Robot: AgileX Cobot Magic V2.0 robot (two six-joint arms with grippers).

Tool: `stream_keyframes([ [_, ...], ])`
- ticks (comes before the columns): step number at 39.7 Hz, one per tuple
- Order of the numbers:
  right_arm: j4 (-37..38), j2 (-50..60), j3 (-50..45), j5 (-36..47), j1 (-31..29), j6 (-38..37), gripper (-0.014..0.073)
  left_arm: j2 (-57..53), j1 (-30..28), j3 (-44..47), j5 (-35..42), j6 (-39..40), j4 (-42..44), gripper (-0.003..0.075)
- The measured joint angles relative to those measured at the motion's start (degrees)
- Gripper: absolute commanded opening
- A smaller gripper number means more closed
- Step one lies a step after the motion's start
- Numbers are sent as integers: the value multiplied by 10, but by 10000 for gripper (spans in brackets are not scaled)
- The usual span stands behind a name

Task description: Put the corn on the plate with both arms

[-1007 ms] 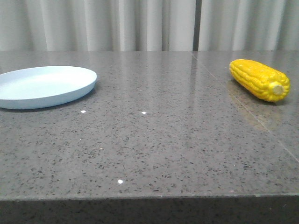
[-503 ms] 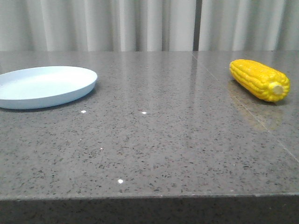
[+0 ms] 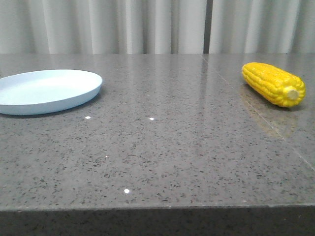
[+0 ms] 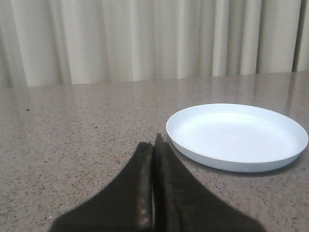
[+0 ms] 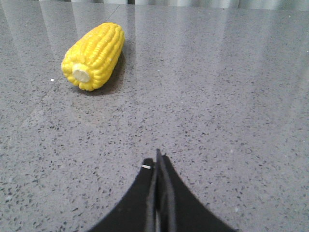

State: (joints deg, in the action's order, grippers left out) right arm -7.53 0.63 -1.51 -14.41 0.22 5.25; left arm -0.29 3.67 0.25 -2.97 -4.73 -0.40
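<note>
left tool (image 4: 155,145) pinched closed and empty near plate (image 4: 236,136), right tool (image 5: 158,162) closed, empty, apart from corn (image 5: 94,55)

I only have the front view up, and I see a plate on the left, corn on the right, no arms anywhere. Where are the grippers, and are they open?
Observer: The left gripper is closed, fingers pressed together, holding nothing.
Operator: What is it facing?
Observer: In the left wrist view it points toward the plate, which sits ahead of its tip and apart from it.
Operator: And the right one?
Observer: The right gripper is also closed and empty, well short of the corn.
Operator: Which end of the corn faces it?
Observer: The pale stub end faces the right wrist camera.
</note>
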Motion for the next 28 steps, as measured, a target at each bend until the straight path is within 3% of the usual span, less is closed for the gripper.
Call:
stream_keyframes([
  [7, 0, 0, 0, 23, 0, 0, -62, 0, 0, 0, 22, 0, 0, -20],
  [13, -7, 0, 10, 53, 0, 0, -62, 0, 0, -1, 132, 0, 0, -20],
  [16, -8, 0, 45, 47, 0, 0, -62, 0, 0, -11, 149, 0, 0, -20],
  [23, -8, -4, 157, -21, 0, 0, -60, 11, 0, -112, 45, 0, 0, -20],
  [28, -8, -64, 224, -76, 0, 0, -60, 83, 0, -201, -40, 0, 0, -20],
])
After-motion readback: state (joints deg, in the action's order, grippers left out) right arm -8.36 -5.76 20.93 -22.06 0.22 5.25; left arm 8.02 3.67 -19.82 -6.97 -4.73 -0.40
